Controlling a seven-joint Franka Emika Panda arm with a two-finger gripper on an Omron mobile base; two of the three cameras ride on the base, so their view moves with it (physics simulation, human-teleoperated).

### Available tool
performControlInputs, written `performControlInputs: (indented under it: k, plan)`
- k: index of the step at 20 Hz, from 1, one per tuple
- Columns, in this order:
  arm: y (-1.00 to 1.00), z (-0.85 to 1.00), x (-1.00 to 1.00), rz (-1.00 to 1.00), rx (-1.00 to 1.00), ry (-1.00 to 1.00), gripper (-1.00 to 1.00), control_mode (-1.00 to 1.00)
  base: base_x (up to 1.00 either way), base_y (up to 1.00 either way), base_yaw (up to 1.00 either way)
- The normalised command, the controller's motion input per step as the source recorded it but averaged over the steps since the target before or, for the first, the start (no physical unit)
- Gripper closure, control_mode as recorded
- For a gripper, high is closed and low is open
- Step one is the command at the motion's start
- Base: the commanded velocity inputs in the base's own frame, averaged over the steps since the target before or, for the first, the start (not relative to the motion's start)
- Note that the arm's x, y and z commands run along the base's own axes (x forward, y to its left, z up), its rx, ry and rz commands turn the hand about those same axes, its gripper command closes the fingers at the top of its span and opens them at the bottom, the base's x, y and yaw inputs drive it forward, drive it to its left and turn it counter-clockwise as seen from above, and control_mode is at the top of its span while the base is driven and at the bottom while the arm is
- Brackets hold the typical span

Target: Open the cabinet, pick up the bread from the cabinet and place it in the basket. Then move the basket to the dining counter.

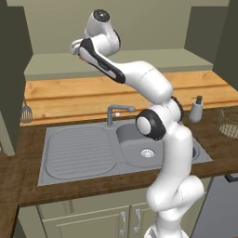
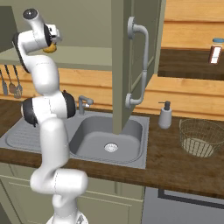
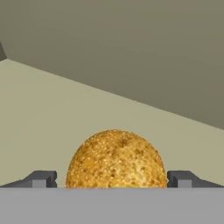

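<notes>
The cabinet (image 2: 120, 52) stands open, its door swung out with the long silver handle (image 2: 141, 65) facing me. The bread (image 3: 116, 159), a round golden-orange lump, lies on the cabinet's shelf (image 1: 139, 61). My gripper (image 3: 111, 179) is open, with one dark fingertip (image 3: 41, 179) on each side of the bread and a small gap on both sides. In the right base view the bread (image 2: 50, 48) peeks out just below the hand (image 2: 53, 37). The wire basket (image 2: 201, 138) sits on the worktop at the far right, apart from the arm. The dining counter is out of view.
A steel sink (image 1: 125, 148) with a faucet (image 1: 116, 111) lies below the cabinet. A soap dispenser (image 2: 165, 116) stands between sink and basket. Utensils (image 2: 13, 83) hang at the left wall. The open door overhangs the sink. A jar (image 2: 215, 50) stands on a dark ledge.
</notes>
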Motion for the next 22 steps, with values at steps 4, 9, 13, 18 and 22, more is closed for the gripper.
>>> performControlInputs:
  k: [4, 9, 13, 18, 22]
  plan:
    - [0.02, -0.35, 0.12, 0.00, -0.03, 0.01, -1.00, -1.00, 0.00, 0.00, 0.00]
    - [-0.12, -0.50, 0.13, 0.00, -0.04, 0.00, -1.00, -1.00, 0.00, 0.00, 0.00]
    - [-0.11, -0.72, 0.15, 0.00, -0.05, -0.06, -1.00, -1.00, 0.00, 0.00, 0.00]
    - [-0.03, -0.58, 0.16, 0.04, 0.00, -0.17, -1.00, -1.00, 0.00, 0.00, 0.00]
    - [0.00, -0.43, 0.00, 0.00, 0.00, -0.13, -1.00, -1.00, 0.00, 0.00, 0.00]
